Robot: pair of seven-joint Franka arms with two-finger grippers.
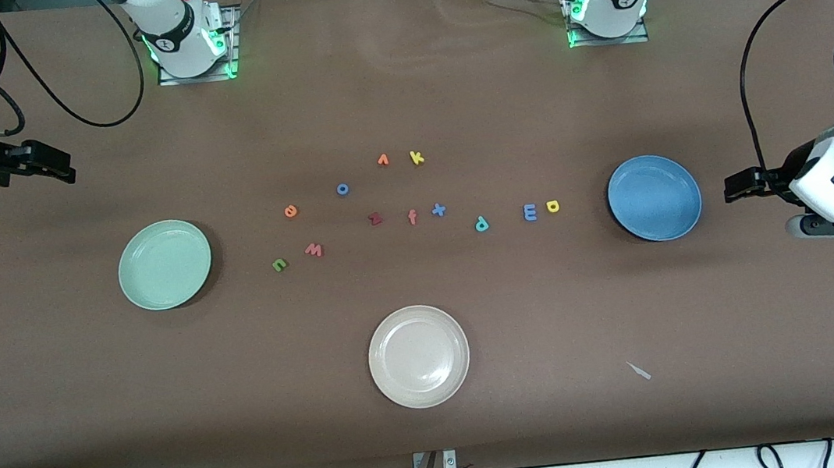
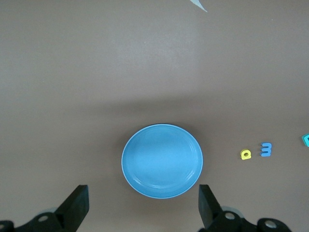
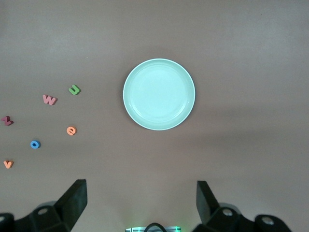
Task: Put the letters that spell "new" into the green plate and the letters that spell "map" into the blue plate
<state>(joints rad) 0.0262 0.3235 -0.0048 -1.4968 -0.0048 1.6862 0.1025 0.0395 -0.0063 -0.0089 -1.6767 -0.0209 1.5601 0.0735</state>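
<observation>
The green plate [image 1: 164, 264] [image 3: 159, 94] lies toward the right arm's end of the table. Beside it are the green n [image 1: 279, 264] [image 3: 74, 89], pinkish w [image 1: 314, 250] [image 3: 49, 99] and orange e [image 1: 290, 211] [image 3: 71, 130]. The blue plate [image 1: 654, 197] [image 2: 161, 161] lies toward the left arm's end, with the yellow a [image 1: 553, 207] [image 2: 246, 154], blue m [image 1: 530, 212] [image 2: 266, 149] and teal p [image 1: 481, 223] [image 2: 306, 139] beside it. Both plates are empty. My left gripper [image 1: 732, 188] [image 2: 143, 205] hangs open over the table beside the blue plate. My right gripper [image 1: 64, 168] [image 3: 141, 203] hangs open over its end of the table.
A cream-white plate [image 1: 419, 356] lies nearest the front camera, mid-table. Other letters sit between the plates: blue o [image 1: 342, 189], orange pointed letter [image 1: 383, 160], yellow k [image 1: 417, 158], dark red z [image 1: 375, 218], f [image 1: 412, 217], blue x [image 1: 438, 209]. A white scrap [image 1: 639, 370] lies near the cream plate.
</observation>
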